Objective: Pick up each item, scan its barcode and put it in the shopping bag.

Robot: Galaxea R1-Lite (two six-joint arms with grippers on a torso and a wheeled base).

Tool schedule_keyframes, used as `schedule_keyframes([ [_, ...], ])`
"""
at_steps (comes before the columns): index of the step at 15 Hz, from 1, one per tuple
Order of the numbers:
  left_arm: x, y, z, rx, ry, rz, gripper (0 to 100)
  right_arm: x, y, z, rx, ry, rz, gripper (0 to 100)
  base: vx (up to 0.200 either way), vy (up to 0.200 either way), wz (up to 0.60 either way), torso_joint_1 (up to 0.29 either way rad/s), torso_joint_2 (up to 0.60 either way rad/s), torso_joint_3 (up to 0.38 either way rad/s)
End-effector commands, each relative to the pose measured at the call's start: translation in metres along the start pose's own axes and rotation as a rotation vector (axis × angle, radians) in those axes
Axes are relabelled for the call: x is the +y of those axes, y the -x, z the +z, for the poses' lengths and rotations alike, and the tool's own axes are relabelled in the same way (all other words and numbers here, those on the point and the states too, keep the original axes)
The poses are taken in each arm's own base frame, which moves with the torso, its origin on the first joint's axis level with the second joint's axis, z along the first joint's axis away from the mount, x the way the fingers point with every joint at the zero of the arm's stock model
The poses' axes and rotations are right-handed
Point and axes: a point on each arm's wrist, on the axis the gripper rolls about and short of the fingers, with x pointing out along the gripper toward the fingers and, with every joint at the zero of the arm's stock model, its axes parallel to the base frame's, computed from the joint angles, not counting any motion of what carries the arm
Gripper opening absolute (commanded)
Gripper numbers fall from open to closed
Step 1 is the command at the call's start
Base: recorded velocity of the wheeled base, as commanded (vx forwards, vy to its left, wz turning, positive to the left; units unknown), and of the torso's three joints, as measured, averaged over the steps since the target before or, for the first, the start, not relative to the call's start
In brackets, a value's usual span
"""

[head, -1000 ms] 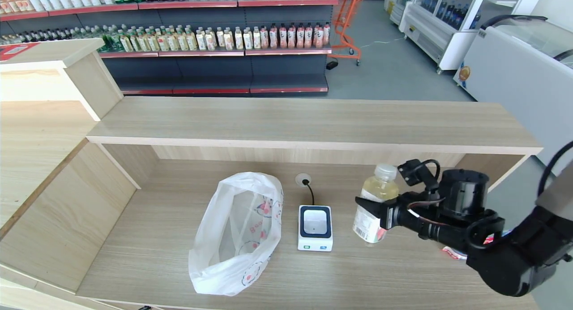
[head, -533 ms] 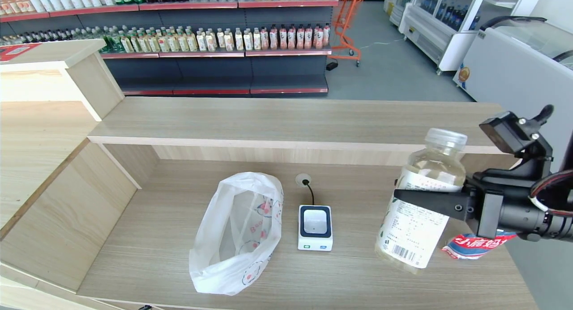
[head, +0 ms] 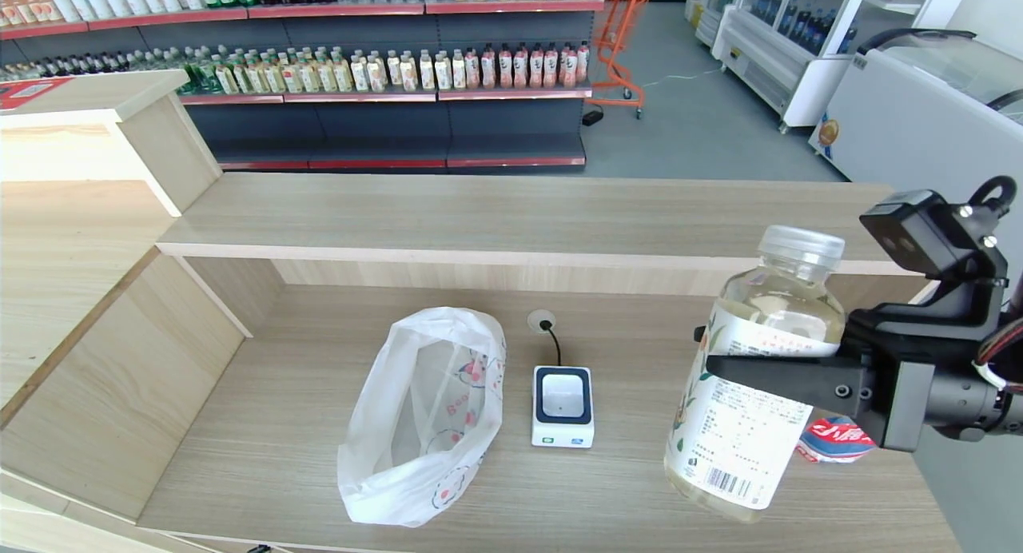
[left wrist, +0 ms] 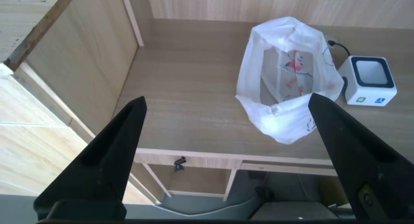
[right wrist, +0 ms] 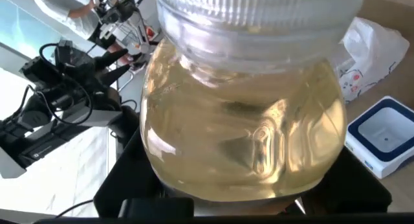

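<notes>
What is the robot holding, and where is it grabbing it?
The right tool holds the drink bottle, clamped across the upper part of its label. The left tool is open and empty.

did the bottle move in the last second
Yes. The bottle, held in the right gripper, has risen toward the head camera and drawn a little farther right of the scanner, which has stayed put.

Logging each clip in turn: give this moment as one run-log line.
right gripper: shut on drink bottle, held above counter right of scanner | left gripper: open, empty | shopping bag: open, left of scanner
</notes>
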Motion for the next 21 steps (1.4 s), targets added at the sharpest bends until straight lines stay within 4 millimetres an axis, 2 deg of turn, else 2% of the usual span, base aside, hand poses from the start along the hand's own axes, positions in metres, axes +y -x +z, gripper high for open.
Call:
schedule_keyframes([
  [1,0.0000,0.0000,0.0000,0.000,0.000,0.000,100,-0.0004,-0.0024,-0.0014,0.007,-0.004,0.007,0,0.000,0.000,0.00,0.000,0.00,0.000],
  [21,0.0000,0.0000,0.0000,0.000,0.000,0.000,100,-0.0011,-0.0071,-0.0086,0.033,-0.079,0.016,0,0.000,0.000,0.00,0.000,0.00,0.000],
])
